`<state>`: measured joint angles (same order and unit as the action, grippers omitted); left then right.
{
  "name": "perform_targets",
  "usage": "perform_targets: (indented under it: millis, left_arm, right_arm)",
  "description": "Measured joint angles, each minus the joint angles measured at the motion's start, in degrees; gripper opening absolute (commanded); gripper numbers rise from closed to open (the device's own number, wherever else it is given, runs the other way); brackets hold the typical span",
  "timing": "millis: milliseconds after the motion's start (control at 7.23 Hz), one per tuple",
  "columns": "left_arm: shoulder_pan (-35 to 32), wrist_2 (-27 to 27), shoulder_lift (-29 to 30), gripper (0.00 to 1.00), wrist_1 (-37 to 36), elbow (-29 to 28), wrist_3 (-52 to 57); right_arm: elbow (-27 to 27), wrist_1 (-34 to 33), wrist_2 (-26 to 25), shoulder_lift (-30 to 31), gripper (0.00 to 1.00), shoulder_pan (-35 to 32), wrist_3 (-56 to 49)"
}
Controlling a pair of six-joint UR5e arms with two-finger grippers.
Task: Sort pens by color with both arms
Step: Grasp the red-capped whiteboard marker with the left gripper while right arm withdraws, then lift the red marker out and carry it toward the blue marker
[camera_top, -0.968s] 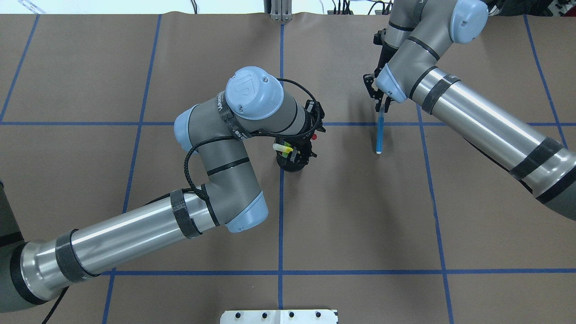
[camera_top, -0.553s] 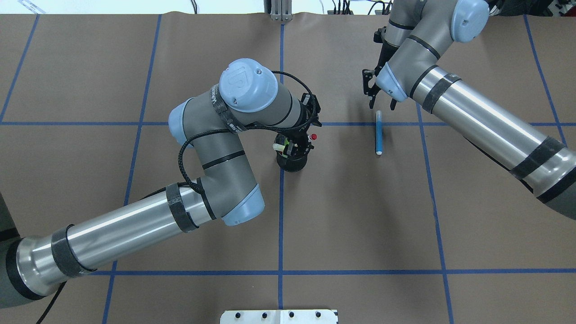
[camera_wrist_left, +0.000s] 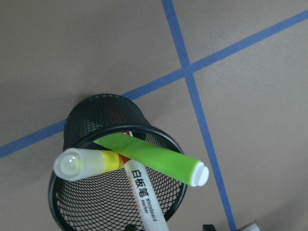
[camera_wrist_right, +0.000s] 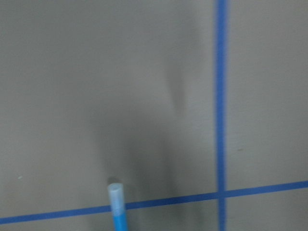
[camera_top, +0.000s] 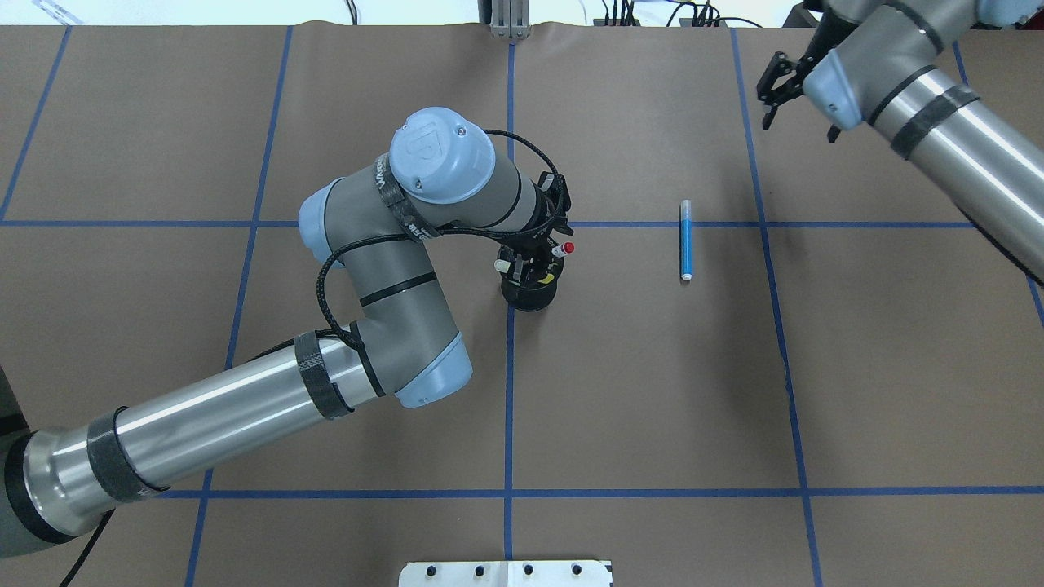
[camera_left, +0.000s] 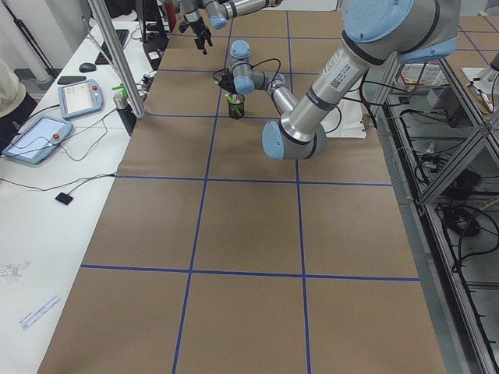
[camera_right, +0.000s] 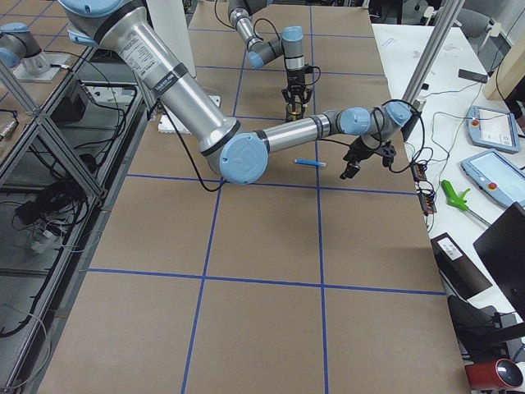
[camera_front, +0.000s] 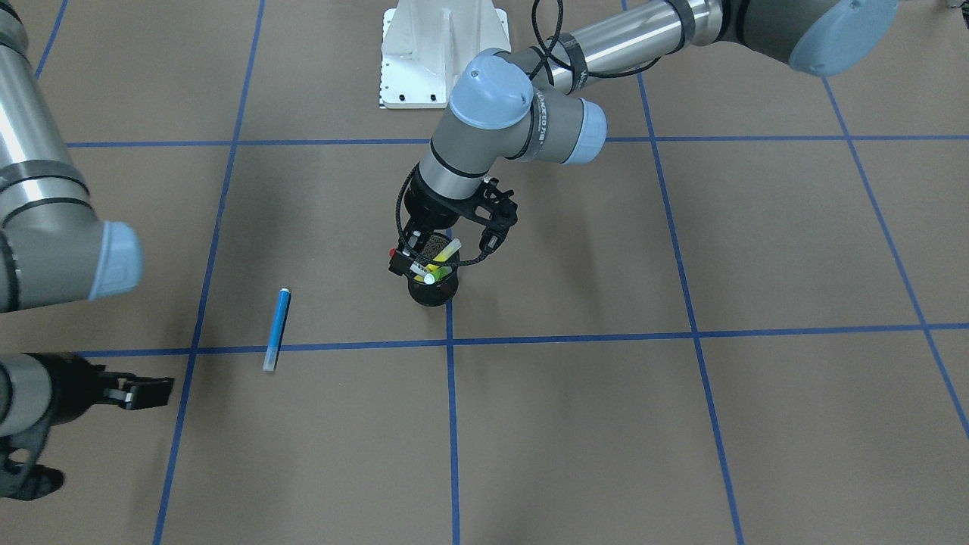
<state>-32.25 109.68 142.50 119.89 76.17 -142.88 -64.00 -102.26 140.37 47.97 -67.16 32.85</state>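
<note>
The blue pen (camera_top: 685, 240) lies flat on the table, also in the front view (camera_front: 277, 329) and with its cap end in the right wrist view (camera_wrist_right: 115, 202). My right gripper (camera_top: 798, 126) is open and empty, well off to the far right of it. The black mesh cup (camera_top: 528, 295) holds the lime green pen (camera_wrist_left: 149, 156), the yellow pen (camera_wrist_left: 91, 163) and the white pen with red ends (camera_wrist_left: 142, 192). My left gripper (camera_top: 534, 259) hangs open right over the cup, its fingertips (camera_wrist_left: 207, 226) on either side of the white pen.
The white pedestal base (camera_front: 443, 49) stands at the robot's side of the table. Blue tape lines (camera_top: 510, 391) divide the brown table cover into squares. Tablets and cables lie on the side bench (camera_left: 47, 132) beyond the table's far edge.
My right gripper has let go of the blue pen and drawn away to the far right. My left arm has shifted slightly, with its gripper closer over the cup.
</note>
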Motion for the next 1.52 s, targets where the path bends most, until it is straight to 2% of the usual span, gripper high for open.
perform_targets:
  millis: [277, 553, 830, 1245, 1521]
  left_arm:
    - [0.1, 0.0, 0.0, 0.1, 0.0, 0.0, 0.0]
    - [0.1, 0.0, 0.1, 0.05, 0.0, 0.0, 0.0]
    - [-0.1, 0.2, 0.1, 0.0, -0.2, 0.5, 0.6]
    - [-2.3, 2.3, 1.1, 0.0, -4.9, 4.2, 0.9]
    - [-3.4, 3.5, 5.0, 0.0, -9.2, 4.6, 1.0]
  right_arm:
    - [-5.2, -0.3, -0.2, 3.2, 0.99, -6.1, 0.5]
    - [-7.8, -0.1, -3.3, 3.4, 0.99, -10.4, 1.4]
    - [-10.6, 0.0, -9.5, 3.1, 0.99, -14.9, 2.0]
    - [-13.9, -0.1, -14.0, 3.4, 1.0, -17.7, 2.1]
    - [-18.9, -0.2, -15.7, 6.2, 1.0, -18.6, 2.2]
